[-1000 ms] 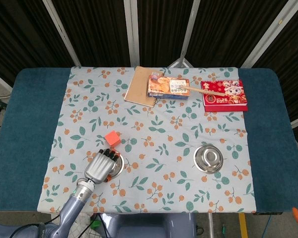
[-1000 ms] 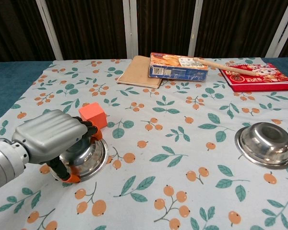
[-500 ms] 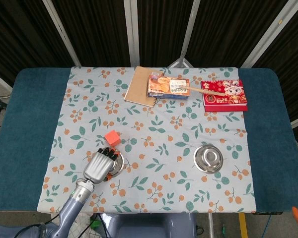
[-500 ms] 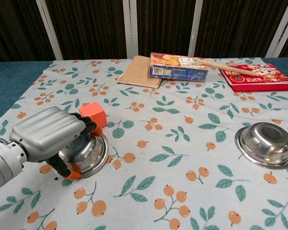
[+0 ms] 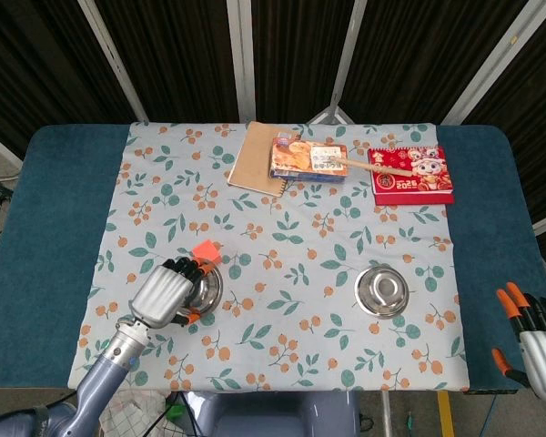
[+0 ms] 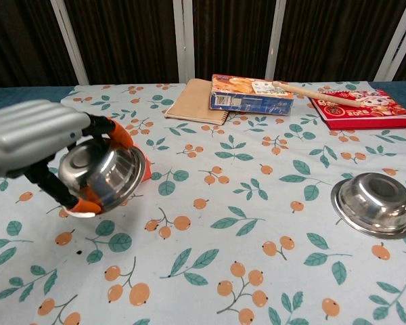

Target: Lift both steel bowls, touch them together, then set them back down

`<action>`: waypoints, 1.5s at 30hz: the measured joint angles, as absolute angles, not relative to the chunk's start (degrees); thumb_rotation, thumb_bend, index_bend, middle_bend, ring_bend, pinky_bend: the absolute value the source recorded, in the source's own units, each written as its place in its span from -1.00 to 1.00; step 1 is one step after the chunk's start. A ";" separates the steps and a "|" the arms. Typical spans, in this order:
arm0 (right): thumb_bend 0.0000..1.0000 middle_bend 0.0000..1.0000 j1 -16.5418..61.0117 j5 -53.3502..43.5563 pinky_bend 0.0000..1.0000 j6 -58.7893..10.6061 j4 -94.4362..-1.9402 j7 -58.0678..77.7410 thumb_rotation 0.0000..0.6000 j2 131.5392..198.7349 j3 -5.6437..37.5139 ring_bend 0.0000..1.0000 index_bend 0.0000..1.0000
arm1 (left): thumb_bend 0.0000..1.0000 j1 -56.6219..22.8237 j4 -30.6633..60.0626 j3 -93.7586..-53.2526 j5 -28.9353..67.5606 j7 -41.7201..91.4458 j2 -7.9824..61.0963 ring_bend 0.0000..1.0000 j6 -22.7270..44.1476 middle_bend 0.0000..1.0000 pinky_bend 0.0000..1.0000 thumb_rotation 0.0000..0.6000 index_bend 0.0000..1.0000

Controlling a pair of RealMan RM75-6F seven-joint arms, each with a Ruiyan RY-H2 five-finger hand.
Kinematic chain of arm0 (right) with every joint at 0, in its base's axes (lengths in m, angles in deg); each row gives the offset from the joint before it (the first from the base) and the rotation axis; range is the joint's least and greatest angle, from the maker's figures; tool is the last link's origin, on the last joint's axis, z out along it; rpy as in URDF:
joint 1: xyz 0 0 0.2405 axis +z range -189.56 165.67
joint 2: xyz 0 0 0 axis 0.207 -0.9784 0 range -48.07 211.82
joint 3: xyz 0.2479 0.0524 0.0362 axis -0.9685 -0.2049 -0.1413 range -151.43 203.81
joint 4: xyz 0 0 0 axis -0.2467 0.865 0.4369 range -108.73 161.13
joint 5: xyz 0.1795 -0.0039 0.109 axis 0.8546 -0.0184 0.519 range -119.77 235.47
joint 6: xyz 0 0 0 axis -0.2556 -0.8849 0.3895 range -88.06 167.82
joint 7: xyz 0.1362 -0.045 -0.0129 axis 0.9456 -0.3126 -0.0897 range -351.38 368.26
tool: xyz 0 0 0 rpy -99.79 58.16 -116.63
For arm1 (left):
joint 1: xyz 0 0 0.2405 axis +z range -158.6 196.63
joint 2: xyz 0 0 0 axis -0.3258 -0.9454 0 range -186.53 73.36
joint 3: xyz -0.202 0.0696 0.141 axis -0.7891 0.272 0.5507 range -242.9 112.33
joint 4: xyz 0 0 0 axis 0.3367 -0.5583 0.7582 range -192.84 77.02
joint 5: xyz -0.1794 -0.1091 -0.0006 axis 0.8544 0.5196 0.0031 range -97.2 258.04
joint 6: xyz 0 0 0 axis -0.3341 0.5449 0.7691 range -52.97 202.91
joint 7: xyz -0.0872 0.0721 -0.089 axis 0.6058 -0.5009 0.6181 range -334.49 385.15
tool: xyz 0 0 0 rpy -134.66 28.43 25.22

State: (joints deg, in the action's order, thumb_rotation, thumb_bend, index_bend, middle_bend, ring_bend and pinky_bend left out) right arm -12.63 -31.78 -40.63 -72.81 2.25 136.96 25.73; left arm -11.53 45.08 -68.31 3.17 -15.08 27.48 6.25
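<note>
My left hand [image 5: 161,293] [image 6: 37,137] grips one steel bowl [image 5: 205,289] [image 6: 105,175] by its rim and holds it tilted above the cloth, its hollow turned toward the table's middle. The second steel bowl [image 5: 381,290] [image 6: 373,203] rests upside down on the floral cloth at the right, untouched. My right hand [image 5: 532,335] shows only in the head view, at the bottom right corner beyond the table's edge, with its fingers spread and nothing in them.
An orange cube [image 5: 206,251] [image 6: 145,168] sits just behind the lifted bowl, partly hidden by it. At the back lie a brown notebook [image 5: 255,157] [image 6: 197,101], a snack box [image 5: 308,158] [image 6: 250,94], a wooden stick [image 6: 315,94] and a red booklet [image 5: 411,174] [image 6: 364,107].
My left hand has raised its bowl off the cloth, tilting it. My right hand has come into the head view at the bottom right.
</note>
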 measured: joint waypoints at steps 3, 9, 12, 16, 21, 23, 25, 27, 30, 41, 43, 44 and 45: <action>-0.22 -1.00 -9.44 -30.69 -0.98 -35.89 -74.80 -0.86 1.00 137.18 25.03 -1.00 -1.00 | -0.42 -11.94 47.42 -69.69 4.73 -14.47 23.96 -0.02 6.88 0.22 0.50 1.00 0.03; -0.22 -1.00 -2.36 -26.00 -0.98 -26.84 -78.11 -7.23 1.00 140.44 22.71 -1.00 -1.00 | -0.42 -12.29 49.83 -70.55 8.20 -16.11 19.12 -0.02 7.75 0.21 0.50 1.00 0.02; -0.22 -1.00 0.92 -22.68 -0.98 -22.86 -78.89 -10.94 1.00 143.68 21.76 -1.00 -1.00 | -0.42 -12.47 50.43 -70.12 10.44 -16.58 17.42 -0.02 9.25 0.20 0.50 1.00 0.01; -0.22 -1.00 4.61 -18.37 -0.98 -19.07 -78.50 -15.88 1.00 148.85 20.94 -1.00 -1.00 | -0.42 -12.73 49.76 -69.77 11.45 -16.30 16.42 -0.02 10.07 0.20 0.50 1.00 0.01; -0.22 -1.00 8.94 -11.88 -0.98 -15.73 -76.35 -21.26 1.00 155.62 20.07 -1.00 -1.00 | -0.42 -12.40 48.05 -70.20 9.72 -14.79 16.47 -0.02 7.76 0.20 0.50 1.00 0.01; -0.22 -1.00 10.30 -9.94 -0.98 -14.95 -75.47 -22.28 1.00 157.33 19.92 -1.00 -1.00 | -0.42 -12.28 47.97 -70.27 9.82 -14.44 16.10 -0.02 7.61 0.20 0.50 1.00 0.01; -0.22 -1.00 11.11 -8.75 -0.98 -14.47 -74.73 -22.85 1.00 158.46 19.91 -1.00 -1.00 | -0.42 -12.25 47.81 -70.26 10.10 -14.39 15.78 -0.02 7.61 0.20 0.50 1.00 0.01; -0.22 -1.00 11.96 -7.75 -0.98 -14.09 -73.80 -23.49 1.00 159.60 19.96 -1.00 -1.00 | -0.42 -12.25 47.48 -70.20 10.33 -14.39 15.74 -0.02 7.64 0.20 0.50 1.00 0.01; -0.22 -1.00 13.15 -6.39 -0.98 -13.86 -72.82 -24.61 1.00 160.87 20.05 -1.00 -1.00 | -0.42 -12.26 46.85 -69.95 10.53 -14.05 15.91 -0.02 7.90 0.20 0.50 1.00 0.01; -0.22 -1.00 15.33 -2.59 -0.95 -14.16 -71.20 -25.69 1.00 160.29 20.87 -1.00 -1.00 | -0.42 -12.52 45.23 -69.65 10.79 -13.96 16.55 -0.02 7.89 0.20 0.49 1.00 0.00; -0.22 -1.00 15.31 -2.70 -0.95 -14.22 -71.06 -24.59 1.00 159.53 21.16 -1.00 -1.00 | -0.42 -12.54 45.29 -69.58 10.71 -14.27 16.66 -0.02 7.67 0.20 0.49 1.00 0.00; -0.22 -1.00 15.30 -2.77 -0.95 -14.25 -71.01 -24.11 1.00 159.20 21.28 -1.00 -1.00 | -0.42 -12.56 45.33 -69.56 10.75 -14.31 16.74 -0.02 7.67 0.20 0.49 1.00 0.00; -0.22 -1.00 15.28 -2.82 -0.94 -14.31 -70.92 -23.48 1.00 158.75 21.41 -1.00 -1.00 | -0.42 -12.58 45.35 -69.53 10.80 -14.37 16.80 -0.02 7.70 0.20 0.49 1.00 0.00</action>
